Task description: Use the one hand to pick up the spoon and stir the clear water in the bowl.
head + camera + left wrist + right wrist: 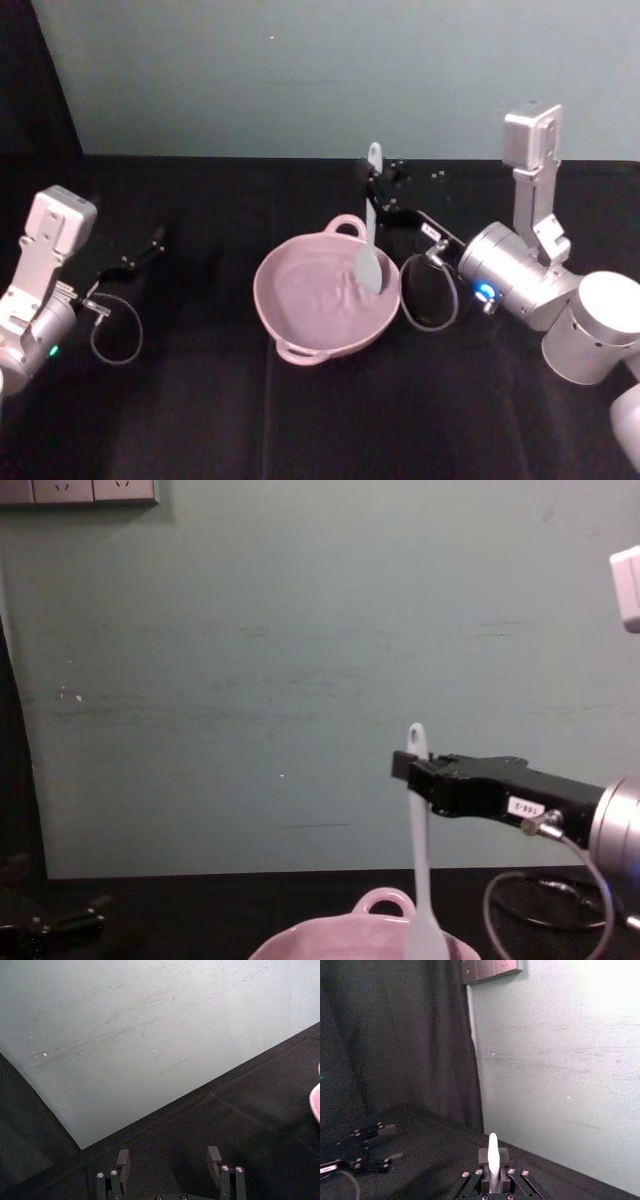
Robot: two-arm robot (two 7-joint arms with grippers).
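Black table (200,400), spoon (369,240) in right tool (377,188)

Robot test bench (likely a lab), black-draped table (200,420), bare teal wall (250,630), dark curtain (395,1035), wall sockets (80,490).

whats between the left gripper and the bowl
Nothing: the head view shows just bare black cloth between the left gripper and the bowl.
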